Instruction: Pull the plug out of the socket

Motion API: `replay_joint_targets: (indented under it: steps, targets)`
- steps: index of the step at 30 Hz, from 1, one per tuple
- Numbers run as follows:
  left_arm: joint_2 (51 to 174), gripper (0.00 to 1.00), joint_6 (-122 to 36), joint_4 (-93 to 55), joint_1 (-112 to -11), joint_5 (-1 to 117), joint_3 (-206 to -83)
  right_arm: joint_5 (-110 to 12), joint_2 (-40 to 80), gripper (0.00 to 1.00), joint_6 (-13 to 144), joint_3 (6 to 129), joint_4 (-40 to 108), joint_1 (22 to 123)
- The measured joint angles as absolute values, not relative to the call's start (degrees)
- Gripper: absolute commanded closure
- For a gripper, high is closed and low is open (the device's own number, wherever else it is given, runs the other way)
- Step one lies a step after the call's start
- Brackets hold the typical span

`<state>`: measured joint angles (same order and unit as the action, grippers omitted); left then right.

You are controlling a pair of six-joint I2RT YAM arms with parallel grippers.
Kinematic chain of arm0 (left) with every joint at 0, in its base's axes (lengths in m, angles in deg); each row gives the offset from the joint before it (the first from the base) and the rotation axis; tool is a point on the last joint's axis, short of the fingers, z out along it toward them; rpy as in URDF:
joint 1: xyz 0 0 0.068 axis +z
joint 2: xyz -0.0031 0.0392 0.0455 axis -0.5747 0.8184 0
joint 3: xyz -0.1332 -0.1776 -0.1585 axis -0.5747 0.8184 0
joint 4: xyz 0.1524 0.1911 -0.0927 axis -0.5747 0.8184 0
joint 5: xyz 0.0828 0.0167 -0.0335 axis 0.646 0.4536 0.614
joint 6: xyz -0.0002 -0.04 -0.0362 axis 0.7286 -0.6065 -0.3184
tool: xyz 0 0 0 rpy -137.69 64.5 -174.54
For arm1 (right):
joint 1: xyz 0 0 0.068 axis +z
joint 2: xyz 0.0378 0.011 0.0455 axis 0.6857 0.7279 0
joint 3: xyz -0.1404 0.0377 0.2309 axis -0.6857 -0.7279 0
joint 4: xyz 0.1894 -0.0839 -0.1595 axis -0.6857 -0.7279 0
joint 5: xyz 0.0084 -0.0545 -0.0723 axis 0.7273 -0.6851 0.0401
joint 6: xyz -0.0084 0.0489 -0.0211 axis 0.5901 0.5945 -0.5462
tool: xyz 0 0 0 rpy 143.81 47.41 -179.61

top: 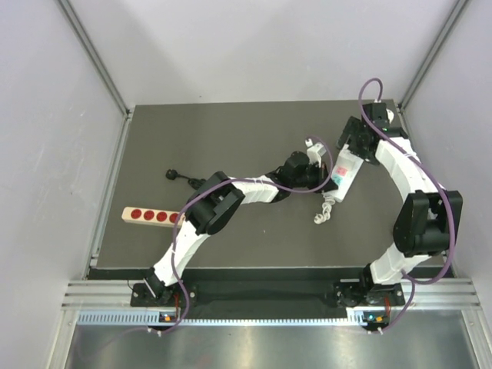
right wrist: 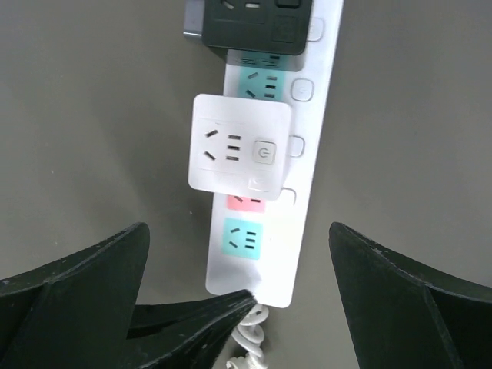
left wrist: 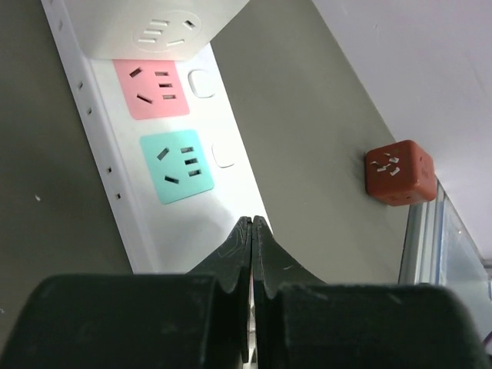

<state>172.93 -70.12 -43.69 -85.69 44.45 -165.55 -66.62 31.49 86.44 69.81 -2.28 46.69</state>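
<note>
Over the socket [left wrist: 224,201], left fingers [left wrist: 227,270] together and empty; right fingers [right wrist: 77,286] wide apart above the white plug [right wrist: 240,146].

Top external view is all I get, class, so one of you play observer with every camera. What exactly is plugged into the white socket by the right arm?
Observer: The right wrist view shows a white square plug with a power button, seated on the socket between a cyan face and a pink one.
Operator: Are the right fingers on it yet?
Observer: No. The right fingers stand wide open above the plug.
</note>
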Motion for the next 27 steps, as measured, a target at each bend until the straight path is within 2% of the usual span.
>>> replay_joint_targets:
  steps: [15, 27]
  targets:
    - [176.2, 1.00, -70.3, -42.3, -85.6, 42.7, -168.8, -69.5, 36.5, 0.09, 88.4, 70.6, -1.1, 48.9]
    - [177.5, 1.00, -72.5, -45.5, -85.5, 42.0, -168.7, -70.9, 41.3, 0.11, 88.5, 71.4, 0.1, 48.9]
